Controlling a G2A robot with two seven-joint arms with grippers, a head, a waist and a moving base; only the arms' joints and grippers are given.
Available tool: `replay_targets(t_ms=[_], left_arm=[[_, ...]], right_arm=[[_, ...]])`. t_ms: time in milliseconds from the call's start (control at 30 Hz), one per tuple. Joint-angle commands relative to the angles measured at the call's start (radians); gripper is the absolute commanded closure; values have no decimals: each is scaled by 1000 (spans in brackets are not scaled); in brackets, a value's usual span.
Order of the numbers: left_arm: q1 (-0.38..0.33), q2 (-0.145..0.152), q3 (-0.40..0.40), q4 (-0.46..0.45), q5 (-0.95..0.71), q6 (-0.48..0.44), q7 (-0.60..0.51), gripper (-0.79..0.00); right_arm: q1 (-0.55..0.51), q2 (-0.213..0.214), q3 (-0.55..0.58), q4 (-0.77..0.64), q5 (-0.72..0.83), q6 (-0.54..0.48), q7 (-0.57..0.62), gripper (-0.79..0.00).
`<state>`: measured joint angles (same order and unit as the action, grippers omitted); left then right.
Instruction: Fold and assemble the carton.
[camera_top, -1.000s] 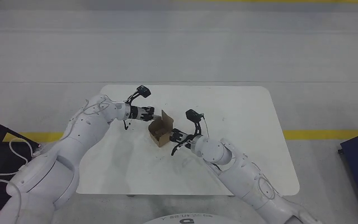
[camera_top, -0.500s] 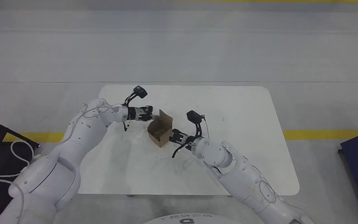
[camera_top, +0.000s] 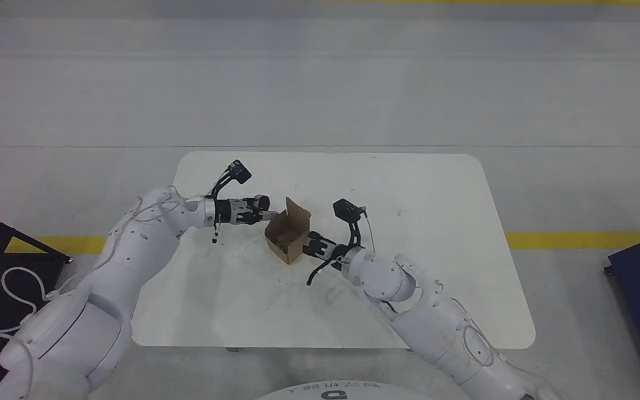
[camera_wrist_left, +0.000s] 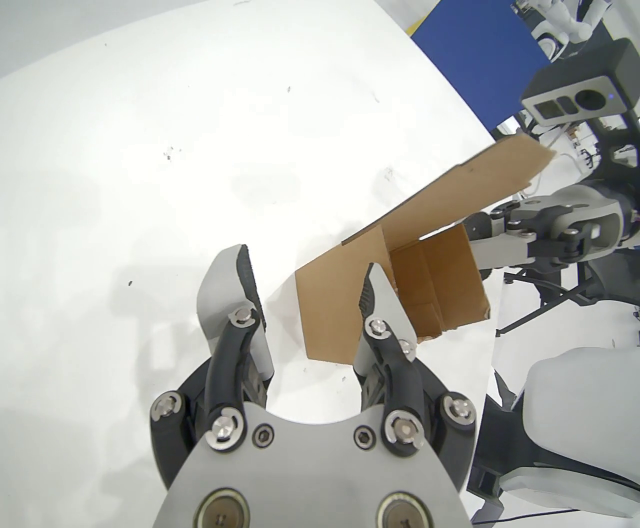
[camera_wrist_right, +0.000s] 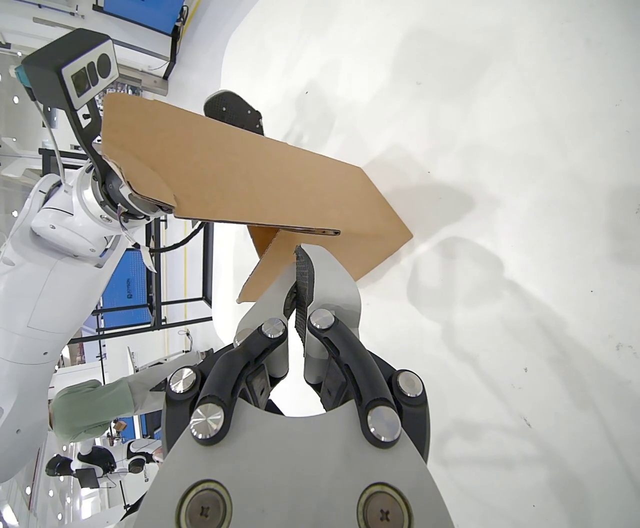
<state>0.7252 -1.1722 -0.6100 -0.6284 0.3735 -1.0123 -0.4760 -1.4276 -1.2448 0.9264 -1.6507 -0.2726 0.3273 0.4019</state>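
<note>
White table (camera_top: 420, 200) on a grey floor carries one thing, the brown carton (camera_top: 287, 232), sitting near the table's middle and only half erected. Its body is an open box with the inside turned toward the left gripper (camera_wrist_left: 307, 272). A tall flap (camera_wrist_left: 465, 185) slants up from its top edge, and a loose side panel (camera_wrist_left: 330, 310) splays out from the opening. On the far side of the carton from that opening, the right gripper (camera_wrist_right: 301, 265) has its fingers pinched together on a thin cardboard edge, so the carton is held there. The left gripper sits just beside the carton at the splayed panel, fingers apart with nothing between them. One finger overlaps the panel in its own wrist view, and whether it touches cannot be told. The step in hand looks like folding that panel inward while the other arm anchors the box. To do it well, I judge the right pinch should be firm and unmoving, so the light carton cannot slide or spin on the smooth table. The left finger should press near the panel's free edge, swinging it about its crease rather than shoving the whole box. A push too near the crease could buckle the board, and the tall flap is best left clear until the sides are in.
</note>
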Motion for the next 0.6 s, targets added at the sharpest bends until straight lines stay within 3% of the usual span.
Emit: replay_targets(t_ms=[0,300,567], left_arm=[[15,19,-4,-43,-16,0,-19,-422],[59,88,-24,-158,-76,0,-76,-400],[56,92,-19,-136,-47,0,-60,-403]], right_arm=[[3,-2,-4,2,-2,6,-2,0],[9,-9,-17,7,-8,18,-12,0],[29,-18,-34,21,-10,45,-17,0]])
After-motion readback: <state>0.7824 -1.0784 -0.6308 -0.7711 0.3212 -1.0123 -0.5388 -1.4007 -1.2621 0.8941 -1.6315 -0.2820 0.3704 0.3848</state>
